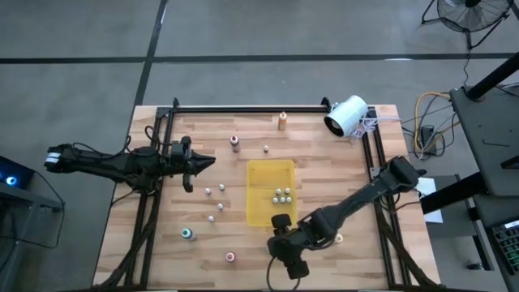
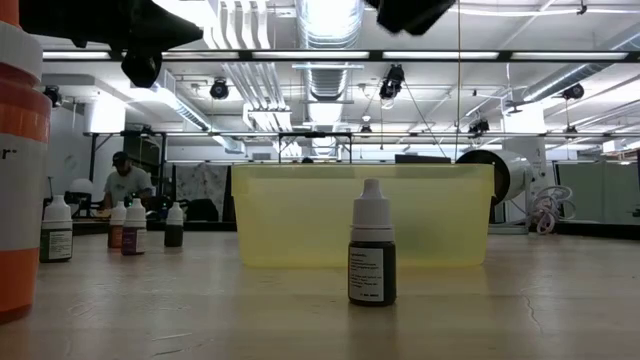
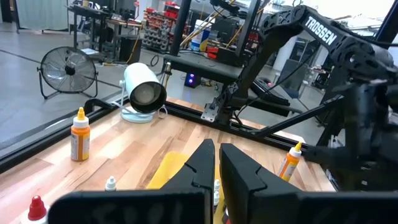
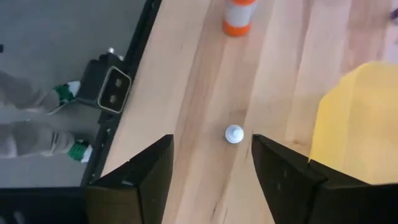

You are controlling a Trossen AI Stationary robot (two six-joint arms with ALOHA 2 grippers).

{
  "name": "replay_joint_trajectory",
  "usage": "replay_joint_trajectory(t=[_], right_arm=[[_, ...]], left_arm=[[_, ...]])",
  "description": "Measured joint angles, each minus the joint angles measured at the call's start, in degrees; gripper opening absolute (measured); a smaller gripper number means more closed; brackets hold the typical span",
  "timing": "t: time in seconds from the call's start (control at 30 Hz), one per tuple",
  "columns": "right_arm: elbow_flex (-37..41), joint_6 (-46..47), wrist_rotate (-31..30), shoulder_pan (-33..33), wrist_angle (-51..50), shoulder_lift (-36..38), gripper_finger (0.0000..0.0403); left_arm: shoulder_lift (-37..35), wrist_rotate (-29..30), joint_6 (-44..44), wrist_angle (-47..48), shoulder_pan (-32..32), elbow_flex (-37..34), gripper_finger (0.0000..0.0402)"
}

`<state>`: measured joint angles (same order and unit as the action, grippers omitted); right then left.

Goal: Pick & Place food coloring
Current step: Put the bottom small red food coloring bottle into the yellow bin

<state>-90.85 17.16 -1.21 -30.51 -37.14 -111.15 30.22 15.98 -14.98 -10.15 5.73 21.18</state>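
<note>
The food coloring bottles stand scattered on the wooden table: a teal-topped one point(image 1: 187, 234), a pink-topped one point(image 1: 231, 257), a maroon-topped one point(image 1: 234, 143), an orange-topped one point(image 1: 282, 122), and several small whitish ones point(image 1: 216, 199). Several more stand inside the yellow tray point(image 1: 261, 174). One small white-capped bottle point(image 4: 234, 134) stands upright in front of the tray's near wall point(image 2: 372, 260). My right gripper point(image 4: 211, 138) hangs open above it, slanting down, a finger on either side and clear of it. My left gripper point(image 1: 207, 162) hovers shut at the table's left.
A big white cylinder device point(image 1: 347, 115) lies at the far right corner with cables beside it. Black frame rails point(image 1: 243, 108) run along the far edge and both sides. A person point(image 2: 125, 182) sits in the room beyond the table.
</note>
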Motion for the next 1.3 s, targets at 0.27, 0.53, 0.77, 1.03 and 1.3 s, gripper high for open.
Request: replay_joint_trajectory(t=[0.27, 0.53, 0.77, 1.03, 1.3], right_arm=[[0.00, -0.40, 3.55, 1.74, -0.06, -5.08, 0.0211], [0.00, -3.08, 4.23, 2.76, 0.99, -7.87, 0.0211], [0.00, -4.33, 4.24, 3.32, 2.64, -9.10, 0.0211], [0.00, -5.35, 4.17, 4.31, 4.91, -9.10, 0.0211], [0.71, -5.80, 4.15, 4.49, 5.70, -9.10, 0.0211]], left_arm=[[0.00, -0.01, 0.00, 0.00, -0.01, 0.00, 0.0000], [0.00, 0.00, 0.00, 0.00, -0.01, 0.00, 0.0000], [0.00, -0.01, 0.00, 0.02, 0.00, -0.01, 0.0000], [0.00, -0.02, 0.00, 0.04, 0.00, -1.24, 0.0000], [0.09, -0.02, 0.00, 0.07, -0.02, -1.87, 0.0000]])
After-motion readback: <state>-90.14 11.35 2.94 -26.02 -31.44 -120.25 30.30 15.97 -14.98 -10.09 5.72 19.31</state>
